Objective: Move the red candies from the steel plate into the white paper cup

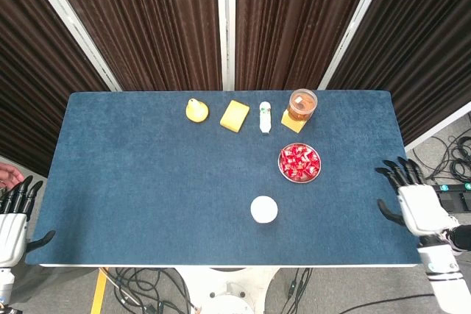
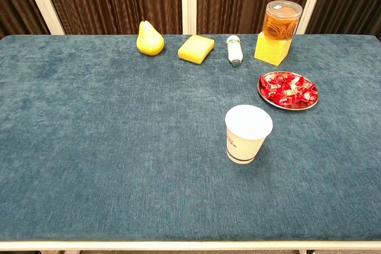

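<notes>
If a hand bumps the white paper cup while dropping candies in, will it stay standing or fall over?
The white paper cup probably tips or slides easily: it stands upright, looks empty, and narrows toward its base. Its thin paper wall would likely dent under a firm squeeze. The blue cloth under it may add some grip.

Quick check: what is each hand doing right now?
Left hand: open, holding nothing, off the table's left edge.
Right hand: open, holding nothing, over the right edge.
</notes>
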Motion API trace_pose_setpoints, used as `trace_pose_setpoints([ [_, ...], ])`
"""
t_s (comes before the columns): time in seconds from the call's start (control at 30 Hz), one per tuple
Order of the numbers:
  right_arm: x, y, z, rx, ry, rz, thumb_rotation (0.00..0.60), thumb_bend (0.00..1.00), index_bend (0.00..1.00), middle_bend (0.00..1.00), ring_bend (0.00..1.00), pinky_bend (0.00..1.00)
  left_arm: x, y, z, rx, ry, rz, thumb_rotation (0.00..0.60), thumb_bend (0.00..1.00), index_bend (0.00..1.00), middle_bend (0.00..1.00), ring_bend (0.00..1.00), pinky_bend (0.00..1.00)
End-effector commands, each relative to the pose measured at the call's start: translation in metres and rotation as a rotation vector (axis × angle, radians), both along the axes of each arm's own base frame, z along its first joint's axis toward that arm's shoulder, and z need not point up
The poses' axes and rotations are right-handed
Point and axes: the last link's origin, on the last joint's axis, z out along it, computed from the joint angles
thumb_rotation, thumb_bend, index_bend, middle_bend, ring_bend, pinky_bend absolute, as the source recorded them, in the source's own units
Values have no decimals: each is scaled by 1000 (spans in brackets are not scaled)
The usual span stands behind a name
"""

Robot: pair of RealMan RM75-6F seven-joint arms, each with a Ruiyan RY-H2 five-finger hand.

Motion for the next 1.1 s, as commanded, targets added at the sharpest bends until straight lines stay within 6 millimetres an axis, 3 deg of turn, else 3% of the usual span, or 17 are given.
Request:
trace_pose_setpoints([
  [0.03,21,-46,-30,97,15,16,600,277,250,132,0,0,-1,-2,1,4,-2,2,600,166,73,43,81,147],
  [0.3,47,-109,-97,239,34,-4,600,277,263,121,0,0,-5,-7,0,9,-11,20,600,166,73,43,81,147],
  [0.6,58,-135,-158,329,104,-34,600,278,291,120,0,0,-7,-10,5,19,-3,29,600,166,73,43,81,147],
  [0.77,65,-142,-177,338,108,-35,600,296,320,125,0,0,-8,-11,6,23,-2,31,600,166,73,43,81,147],
  [1.1,79,-154,-193,329,113,-18,600,312,356,132,0,0,-11,-12,10,30,6,41,600,166,73,43,81,147],
])
